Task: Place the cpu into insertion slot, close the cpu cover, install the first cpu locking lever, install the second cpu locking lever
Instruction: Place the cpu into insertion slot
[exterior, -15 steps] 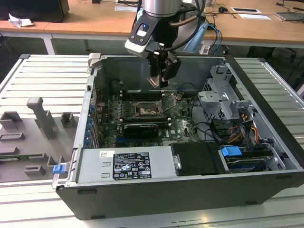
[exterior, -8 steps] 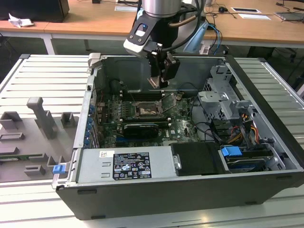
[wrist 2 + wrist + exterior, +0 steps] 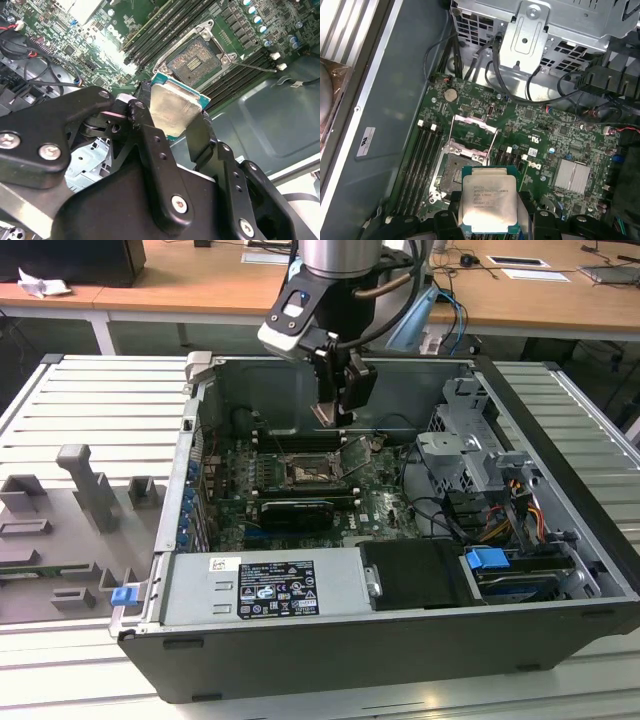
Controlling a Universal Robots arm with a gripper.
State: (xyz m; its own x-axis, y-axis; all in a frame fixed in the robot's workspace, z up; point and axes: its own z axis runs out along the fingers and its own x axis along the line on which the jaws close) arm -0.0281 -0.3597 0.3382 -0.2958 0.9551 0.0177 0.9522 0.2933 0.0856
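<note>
Hand clamped on cpu, black fingers on two opposite edges, silvery face showing in both wrist views. Cpu held in air above green motherboard, near insertion slot, not seated. Slot bare, contacts exposed. Cpu cover swung up, open. Board lies inside open computer case; case rests on slatted metal bench.
</note>
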